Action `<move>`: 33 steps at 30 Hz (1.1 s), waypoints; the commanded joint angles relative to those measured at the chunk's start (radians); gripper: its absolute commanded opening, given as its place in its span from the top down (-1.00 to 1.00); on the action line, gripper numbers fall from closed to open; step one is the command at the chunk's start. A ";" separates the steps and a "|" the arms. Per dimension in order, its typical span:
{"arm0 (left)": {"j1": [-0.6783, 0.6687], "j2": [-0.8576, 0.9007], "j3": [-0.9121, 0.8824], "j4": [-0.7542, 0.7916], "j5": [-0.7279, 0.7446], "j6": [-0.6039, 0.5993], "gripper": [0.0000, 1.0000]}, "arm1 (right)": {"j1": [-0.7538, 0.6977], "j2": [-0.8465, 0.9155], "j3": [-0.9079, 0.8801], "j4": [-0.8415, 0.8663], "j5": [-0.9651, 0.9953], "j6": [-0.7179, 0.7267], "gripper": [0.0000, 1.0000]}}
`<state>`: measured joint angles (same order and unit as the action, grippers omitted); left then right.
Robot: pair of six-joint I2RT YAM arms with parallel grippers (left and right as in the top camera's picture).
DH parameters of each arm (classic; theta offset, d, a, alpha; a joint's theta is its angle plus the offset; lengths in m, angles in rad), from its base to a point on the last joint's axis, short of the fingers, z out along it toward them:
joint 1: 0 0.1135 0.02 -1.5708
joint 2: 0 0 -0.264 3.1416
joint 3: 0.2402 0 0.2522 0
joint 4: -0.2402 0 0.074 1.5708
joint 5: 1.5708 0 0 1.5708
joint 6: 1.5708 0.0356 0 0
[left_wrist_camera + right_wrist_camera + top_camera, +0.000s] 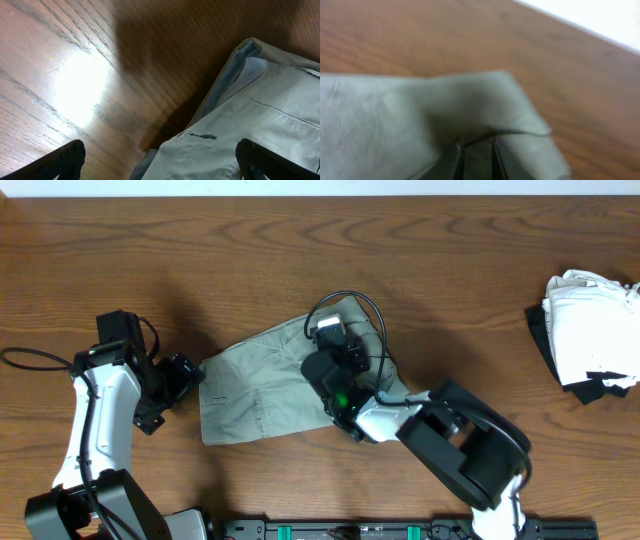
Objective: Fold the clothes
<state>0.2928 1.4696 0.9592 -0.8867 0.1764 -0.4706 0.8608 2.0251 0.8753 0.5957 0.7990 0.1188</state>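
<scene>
Right pincer (476, 156): pressed together on a raised fold of the clothes (255, 385). Left pincer (161, 162): spread wide at the garment's left edge, holding nothing.

Surface: the desk (120, 250) is brown wood with a pronounced grain. The left wrist view shows a bright patch of glare on it. A pale strip (320, 186) runs beyond its far edge.

Other items: the right arm (455, 445) and its black cable (350, 305) lie over the garment's right part and hide it from overhead. A heap of white and dark fabric (590, 330) sits at the right side, well apart from the garment. A black rail (400, 530) lines the near edge.

Task item: the clothes lie at the desk's centre. They are grey-green, wrinkled and mostly flat. Pale lining (250, 67) shows at the left edge, and a small stitched slit (202, 135) is visible nearby.
</scene>
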 commanded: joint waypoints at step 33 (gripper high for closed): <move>0.005 -0.013 0.007 -0.017 -0.009 0.006 -0.96 | -0.039 -0.271 -0.268 -0.264 0.171 0.474 0.34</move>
<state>0.2928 1.4696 0.9592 -0.8978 0.1761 -0.4706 0.8082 1.7905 0.6117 0.3149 0.8562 0.6598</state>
